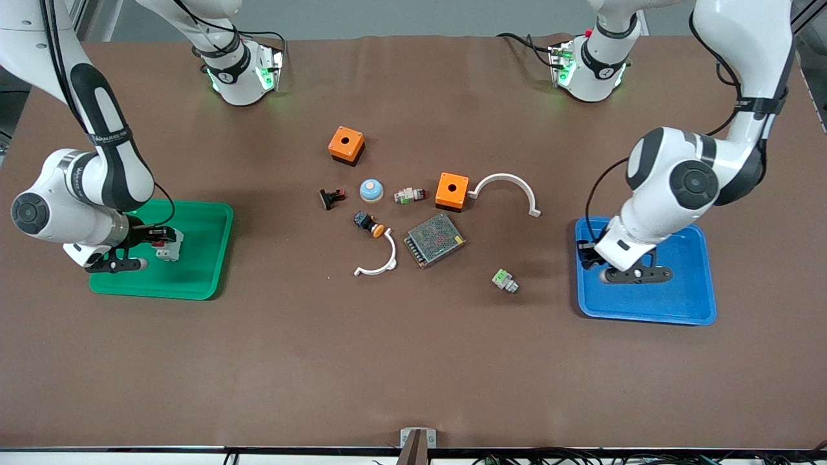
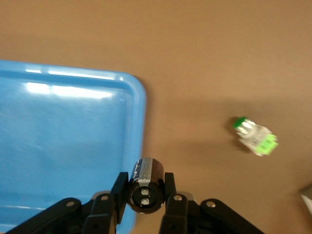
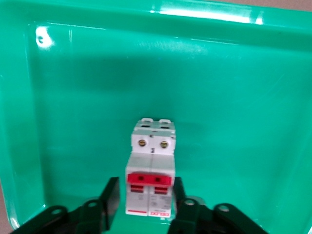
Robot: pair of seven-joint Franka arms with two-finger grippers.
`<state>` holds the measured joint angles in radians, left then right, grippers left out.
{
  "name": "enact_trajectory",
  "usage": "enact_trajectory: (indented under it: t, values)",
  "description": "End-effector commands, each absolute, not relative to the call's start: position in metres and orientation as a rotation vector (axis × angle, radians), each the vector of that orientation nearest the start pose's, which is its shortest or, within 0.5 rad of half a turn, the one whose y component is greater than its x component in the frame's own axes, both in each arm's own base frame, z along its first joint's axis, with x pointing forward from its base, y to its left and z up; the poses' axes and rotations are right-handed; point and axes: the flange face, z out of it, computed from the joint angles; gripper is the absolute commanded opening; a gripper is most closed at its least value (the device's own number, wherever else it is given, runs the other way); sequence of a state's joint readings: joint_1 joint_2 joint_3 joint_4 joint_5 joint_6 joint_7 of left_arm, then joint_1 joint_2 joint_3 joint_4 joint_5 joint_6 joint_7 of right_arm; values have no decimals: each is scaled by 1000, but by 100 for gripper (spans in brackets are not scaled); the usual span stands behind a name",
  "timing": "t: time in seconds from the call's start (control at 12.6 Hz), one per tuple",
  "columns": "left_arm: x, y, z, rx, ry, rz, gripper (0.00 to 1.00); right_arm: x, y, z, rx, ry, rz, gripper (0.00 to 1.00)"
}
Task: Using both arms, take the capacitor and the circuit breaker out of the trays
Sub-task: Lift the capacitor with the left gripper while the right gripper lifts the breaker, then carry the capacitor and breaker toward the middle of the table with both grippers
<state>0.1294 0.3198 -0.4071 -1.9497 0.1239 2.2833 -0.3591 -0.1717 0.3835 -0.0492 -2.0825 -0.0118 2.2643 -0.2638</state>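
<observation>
The capacitor (image 2: 145, 183), a stubby black cylinder with two pale dots on its end, is held between my left gripper's (image 2: 145, 189) fingers. It hangs over the rim of the blue tray (image 2: 58, 146), on the side toward the table's middle. In the front view that gripper (image 1: 589, 253) is at the blue tray's (image 1: 685, 303) rim. The breaker (image 3: 151, 170), white with red levers, stands in the green tray (image 3: 234, 73). My right gripper (image 3: 145, 192) straddles it with a gap on each side, open. The front view shows the breaker (image 1: 170, 245) in the green tray (image 1: 194, 278).
In the middle of the table lie two orange boxes (image 1: 346, 144) (image 1: 451, 190), a grey mesh box (image 1: 434, 239), two white curved pieces (image 1: 507, 187) (image 1: 379, 258), an orange-capped push-button (image 1: 368, 224) and small parts. A green-and-white switch part (image 1: 504, 280) lies near the blue tray.
</observation>
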Motion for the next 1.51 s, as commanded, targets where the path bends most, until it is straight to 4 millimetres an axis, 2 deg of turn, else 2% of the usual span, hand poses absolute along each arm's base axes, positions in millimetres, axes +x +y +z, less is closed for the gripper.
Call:
enact_trajectory:
  t: [0.0, 0.24, 0.4, 0.48, 0.63, 0.71, 0.79, 0.95, 1.03, 1.19, 1.27, 1.43]
  values:
    - [583, -190, 335, -3191, -91, -21, 0, 552, -120, 224, -3096, -90, 310, 32]
    - [571, -230, 326, -3197, -94, 10, 0, 554, -118, 219, -3095, -102, 314, 11]
    - [563, -256, 326, -3198, -121, 13, 0, 556, -113, 226, -3096, -116, 305, 8]
    - [559, -264, 315, -3194, -133, 41, 0, 561, -106, 242, -3104, -130, 271, 8]
    - [553, -283, 314, -3192, -154, 41, 0, 575, -84, 290, -3101, -167, 294, 8]
    - [556, -286, 313, -3196, -180, 45, 0, 585, -71, 312, -3098, -166, 326, 8]
    - [552, -296, 311, -3197, -181, 47, 0, 595, -45, 332, -3101, -157, 350, 7]
    - [547, -307, 298, -3174, -141, 47, 0, 604, 8, 352, -3113, -53, 361, 7]
    - [550, -309, 290, -3165, -189, 50, 0, 604, 40, 355, -3108, 6, 355, 7]
    - [538, -323, 271, -3151, -182, 100, 0, 605, 98, 360, -3064, 101, 333, 7]
    - [531, -323, 264, -3137, -199, 122, 0, 601, 132, 361, -3038, 144, 318, 7]
    - [521, -317, 248, -3116, -225, 165, 0, 595, 191, 349, -3039, 235, 267, 7]
